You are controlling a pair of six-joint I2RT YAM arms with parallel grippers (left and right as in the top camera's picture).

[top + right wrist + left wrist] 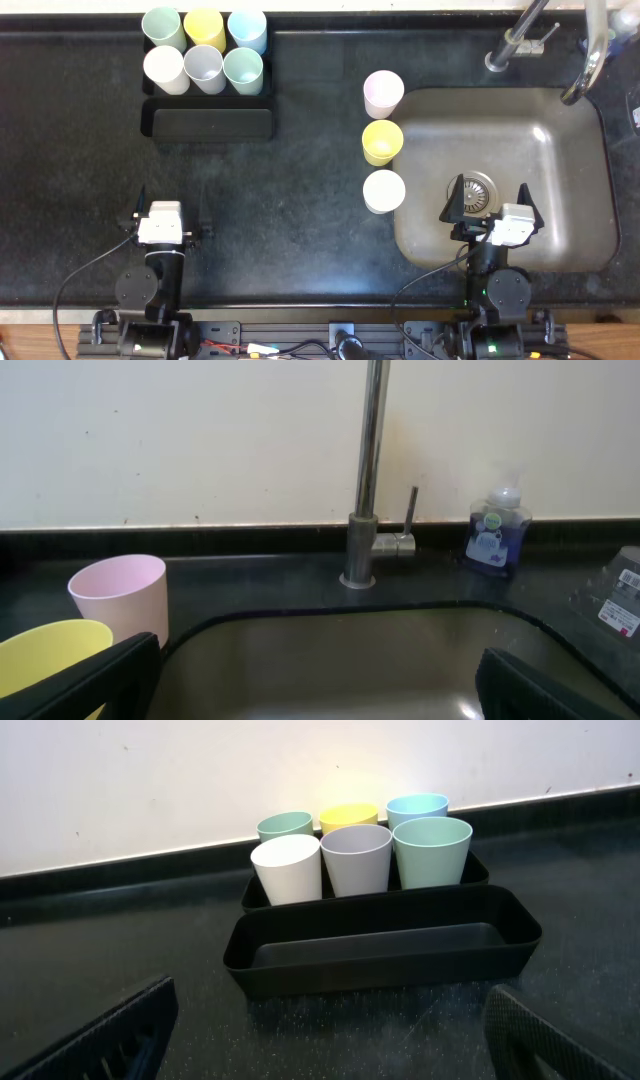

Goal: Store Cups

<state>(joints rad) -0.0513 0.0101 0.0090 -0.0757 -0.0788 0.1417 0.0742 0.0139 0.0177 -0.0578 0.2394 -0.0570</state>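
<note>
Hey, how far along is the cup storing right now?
Done: six cups stand in the back tray. In hand: nothing; the left claw and right claw are open and empty. Left: the pink cup, yellow cup and white cup wait beside the sink, and the front tray is empty.

Kitchen, dark speckled countertop (300, 200), steel sink (560, 130), tall faucet (368, 470), soap bottle (497, 532)
</note>
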